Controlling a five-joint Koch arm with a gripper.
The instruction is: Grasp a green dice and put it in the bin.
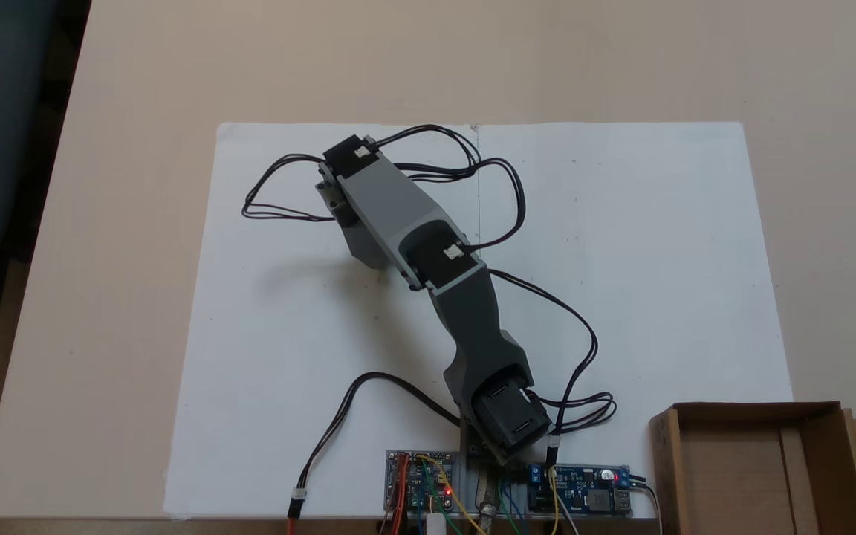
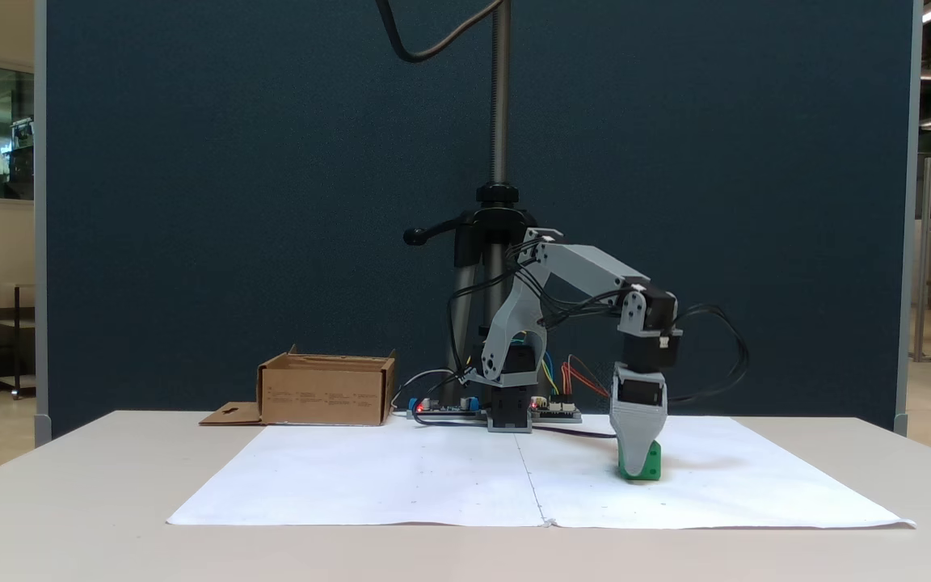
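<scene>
Dice (image 2: pixel 651 464) looks light, hard and slick, so you want flat opposite faces. Whether the jaws of the gripper (image 2: pixel 636 469), low on it at 5 o'clock from the base, are clamped, I cannot tell.

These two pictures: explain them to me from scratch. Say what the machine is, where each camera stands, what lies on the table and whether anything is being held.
The grey machine is a small hobby robot arm bolted at the table's edge, with circuit boards and wires at its foot. One fixed view looks straight down on it; the other stands at table height, facing the arm from the front.

On the table lie white paper sheets and, off to one side, a brown cardboard box, the bin.

In the front view the arm bends down so that its gripper reaches the paper right at a small green dice. The jaws overlap there, so I cannot tell whether they have closed on the dice. It rests on the paper, not lifted.
</scene>
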